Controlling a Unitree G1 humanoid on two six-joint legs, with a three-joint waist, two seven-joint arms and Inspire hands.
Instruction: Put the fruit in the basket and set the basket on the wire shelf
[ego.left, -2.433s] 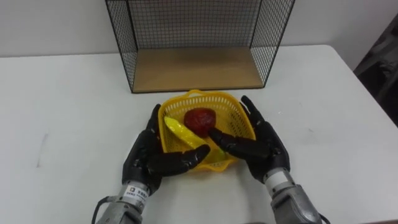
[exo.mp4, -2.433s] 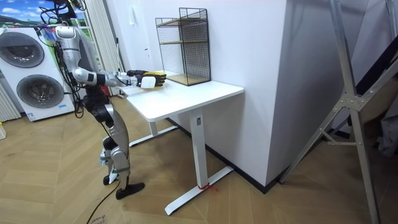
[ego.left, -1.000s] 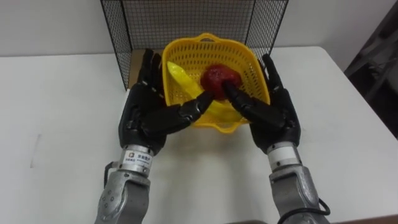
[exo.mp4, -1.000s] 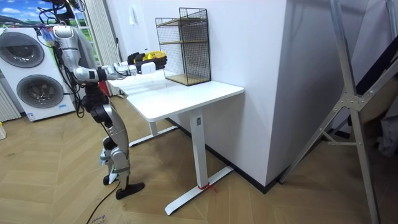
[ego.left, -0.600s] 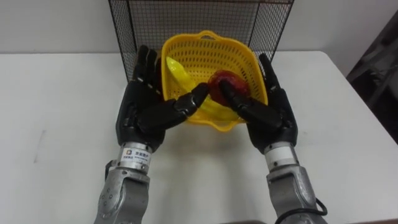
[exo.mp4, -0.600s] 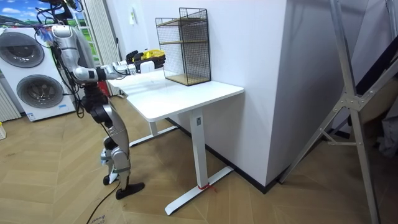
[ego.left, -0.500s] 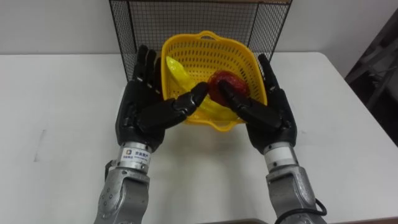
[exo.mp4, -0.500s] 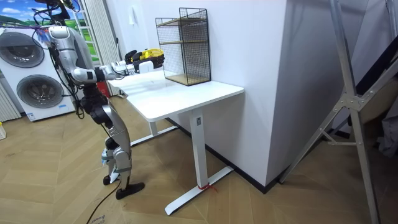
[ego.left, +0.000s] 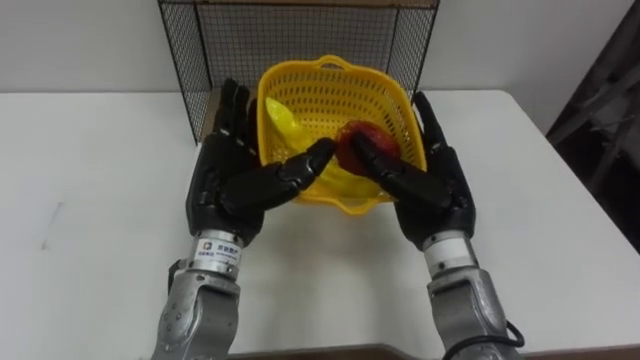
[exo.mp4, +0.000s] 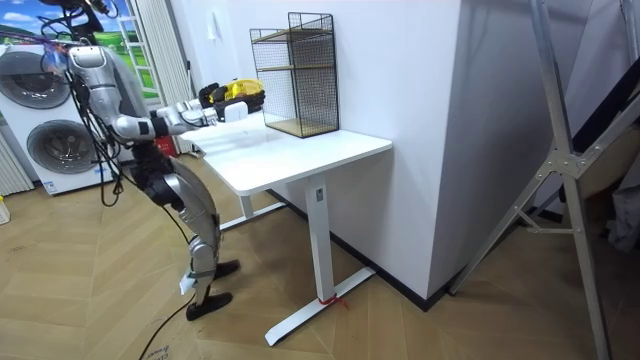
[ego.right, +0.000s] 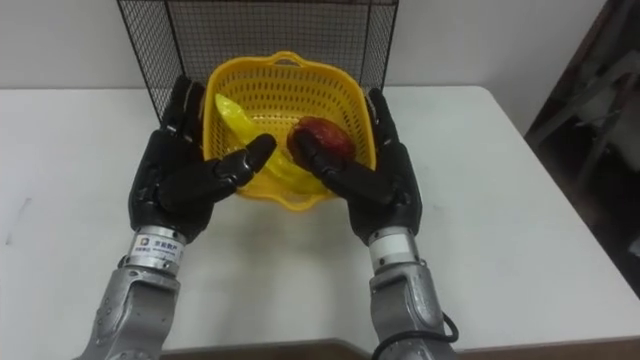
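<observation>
left eye view: the yellow basket (ego.left: 330, 95) is held off the table (ego.left: 90, 190), clamped between the left hand (ego.left: 232, 185) and the right hand (ego.left: 437, 192). both hands are spread flat against its sides, fingers straight, thumbs reaching across over its near edge. the banana (ego.left: 283, 125) and the red fruit (ego.left: 352, 138) are carried inside, the fruit just under the right thumb. shortly before, the basket was resting on the table; it has since been raised and brought forward, so the wire shelf (ego.left: 300, 35) is now just beyond the fingertips. in the room view the body has been tipped back away from the table. the filling is judged done; only the placing on the shelf remains.
</observation>
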